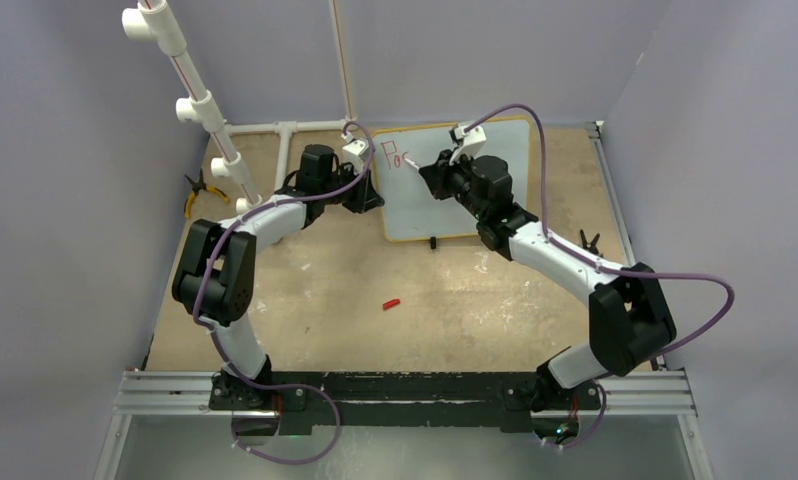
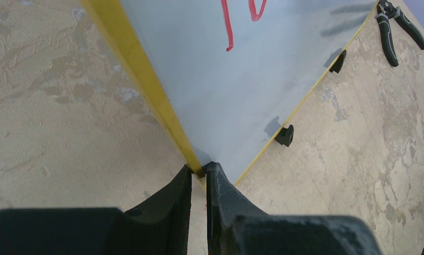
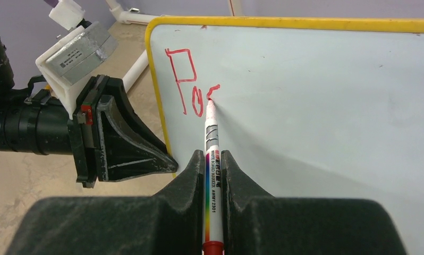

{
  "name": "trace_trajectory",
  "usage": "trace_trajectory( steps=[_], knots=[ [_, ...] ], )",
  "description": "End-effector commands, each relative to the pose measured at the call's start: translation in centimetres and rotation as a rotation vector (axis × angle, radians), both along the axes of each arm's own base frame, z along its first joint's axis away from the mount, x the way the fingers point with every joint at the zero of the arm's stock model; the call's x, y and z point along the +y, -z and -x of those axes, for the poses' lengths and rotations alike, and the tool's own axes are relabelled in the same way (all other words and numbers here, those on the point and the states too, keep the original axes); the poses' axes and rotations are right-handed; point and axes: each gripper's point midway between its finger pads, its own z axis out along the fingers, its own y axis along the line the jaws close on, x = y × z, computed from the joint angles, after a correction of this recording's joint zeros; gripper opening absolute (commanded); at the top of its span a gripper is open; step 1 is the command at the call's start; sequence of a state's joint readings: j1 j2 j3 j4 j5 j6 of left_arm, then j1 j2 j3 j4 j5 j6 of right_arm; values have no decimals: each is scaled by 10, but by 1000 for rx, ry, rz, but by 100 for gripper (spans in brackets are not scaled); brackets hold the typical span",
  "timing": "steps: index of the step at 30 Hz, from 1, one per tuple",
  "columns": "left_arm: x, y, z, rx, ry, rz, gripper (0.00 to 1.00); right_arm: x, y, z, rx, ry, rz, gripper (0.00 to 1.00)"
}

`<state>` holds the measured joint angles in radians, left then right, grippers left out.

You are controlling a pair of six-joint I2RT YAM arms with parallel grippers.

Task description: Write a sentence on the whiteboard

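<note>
The whiteboard (image 1: 425, 215) sits toward 12 o'clock on the table (image 1: 325, 290), between the two arms. The left gripper (image 2: 199, 171) is pressed together on the yellow frame at the board's 9 o'clock edge, near a corner. The right gripper (image 3: 213, 159) pinches a marker (image 3: 211, 133); its tip touches the board at the end of the sentence (image 3: 191, 87), which reads "Po" plus a partial third letter. A red cap (image 1: 391, 302) lies at 6 o'clock from the board

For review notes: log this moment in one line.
left hand: shut on whiteboard | right hand: shut on marker, tip on whiteboard | sentence: "Po" plus partial letter
</note>
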<state>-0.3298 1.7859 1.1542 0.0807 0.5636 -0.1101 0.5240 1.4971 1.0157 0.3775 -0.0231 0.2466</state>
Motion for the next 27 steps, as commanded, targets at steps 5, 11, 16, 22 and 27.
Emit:
trace_trajectory(
  steps=[5,11,16,22,27],
  knots=[
    [-6,-21,-3,-62,26,5,0,-28,-11,-4,-27,142,6,0],
    [-6,-22,-3,-64,25,5,0,-28,-5,-1,-11,131,15,0],
    [-6,-22,-3,-64,28,7,0,-24,3,3,3,99,26,0],
    [-7,-25,-3,-69,28,10,0,-18,6,7,10,57,30,0],
    [-7,-24,-3,-67,29,11,0,-10,3,8,1,22,25,0]
  ],
)
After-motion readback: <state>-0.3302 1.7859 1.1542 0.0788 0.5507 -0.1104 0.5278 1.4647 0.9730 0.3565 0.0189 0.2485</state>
